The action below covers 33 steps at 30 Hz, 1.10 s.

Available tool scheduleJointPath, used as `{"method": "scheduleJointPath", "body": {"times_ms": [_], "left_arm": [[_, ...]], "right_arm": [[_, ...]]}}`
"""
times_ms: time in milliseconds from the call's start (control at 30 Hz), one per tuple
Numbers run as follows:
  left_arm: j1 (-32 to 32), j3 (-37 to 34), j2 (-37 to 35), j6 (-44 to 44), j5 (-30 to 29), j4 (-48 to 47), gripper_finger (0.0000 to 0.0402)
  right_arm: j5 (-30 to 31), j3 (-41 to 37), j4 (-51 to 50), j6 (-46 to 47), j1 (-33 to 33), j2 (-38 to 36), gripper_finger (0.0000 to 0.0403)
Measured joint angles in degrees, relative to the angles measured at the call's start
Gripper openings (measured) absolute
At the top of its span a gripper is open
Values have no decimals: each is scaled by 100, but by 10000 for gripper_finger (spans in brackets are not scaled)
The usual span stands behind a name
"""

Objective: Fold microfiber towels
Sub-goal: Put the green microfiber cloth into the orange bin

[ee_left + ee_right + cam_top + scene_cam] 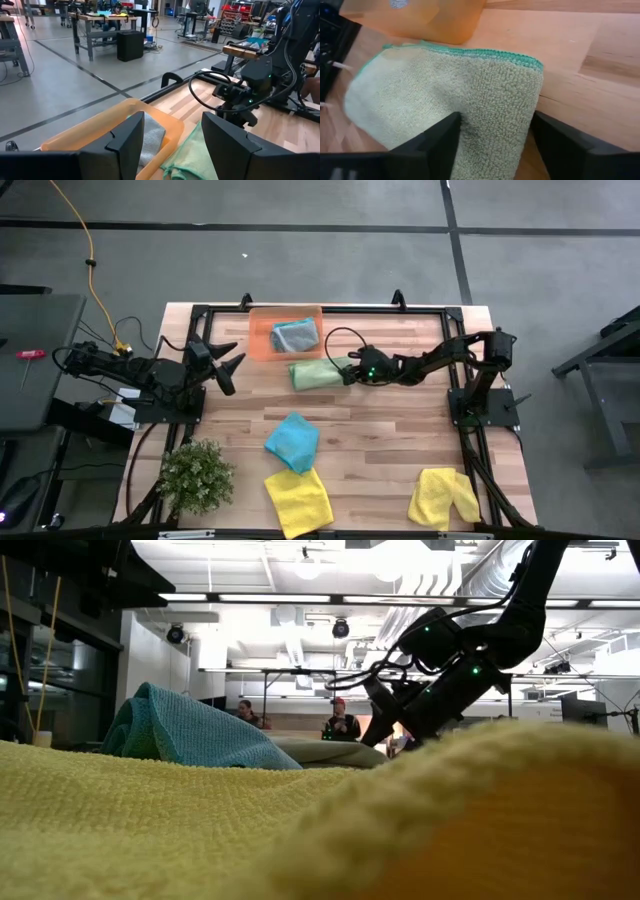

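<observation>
Now your right gripper (492, 142) sits low over the light green towel (445, 95), its two fingers spread wide with the folded cloth's edge lying between them; you cannot tell whether the tips touch the fabric. The towel rests on the table just beside the orange tray (262, 335), which holds the grey towel (295, 334). Your left gripper (228, 367) waits with fingers apart, just short of the tray and pointed toward it. Well in front of both sets of fingers lie the teal-blue towel (292, 441) and two yellow towels (299, 502).
</observation>
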Motion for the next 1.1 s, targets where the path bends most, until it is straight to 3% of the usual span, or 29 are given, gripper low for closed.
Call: {"method": "scheduleJointPath", "body": {"times_ms": [167,367,500,733,933,1100], "left_arm": [[0,-2,1,-11,10,27,188],[0,-2,2,268,11,552,188],[0,-2,2,393,180,694,188],[0,-2,2,393,176,696,188],[0,-2,2,393,159,693,188],[0,-2,2,393,159,691,188]], "right_arm": [[241,0,-181,-119,13,0,162],[418,-4,-309,-772,44,0,19],[412,84,-536,-1020,44,-67,14],[383,771,-1812,-1855,181,-522,3],[380,2159,-3732,-2896,316,-636,2],[286,3524,-5342,-4400,352,-497,1]]}}
